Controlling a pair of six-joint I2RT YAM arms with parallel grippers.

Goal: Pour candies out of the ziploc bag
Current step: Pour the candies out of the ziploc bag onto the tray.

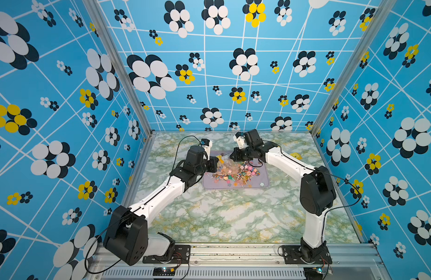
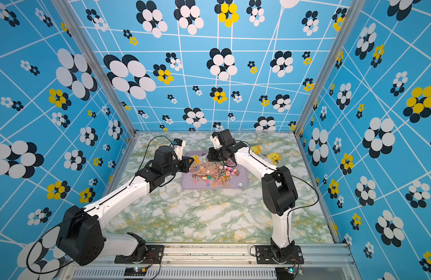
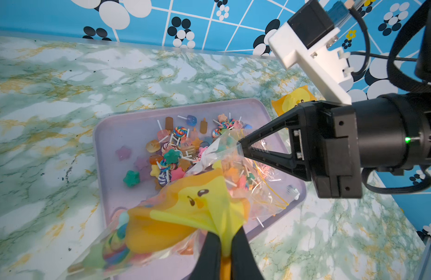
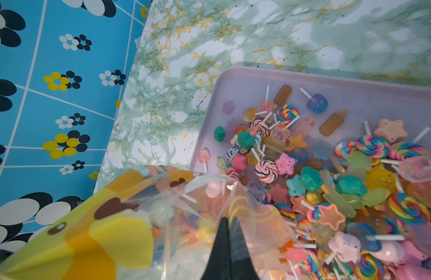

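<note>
On the marbled green desk (image 1: 221,218), a lilac tray (image 1: 209,185) carries a heap of candies (image 1: 236,173): swirl lollipops, stars and ice-lolly shapes. Above the tray's far left part hangs the ziploc bag (image 3: 197,194), clear with a yellow duck print, more candies showing inside it. The left end effector (image 3: 225,244) is clamped on its yellow printed corner; the right end effector (image 4: 227,223) pinches its clear edge. To the right of the tray, duck-print packets lie on the desk.
</note>
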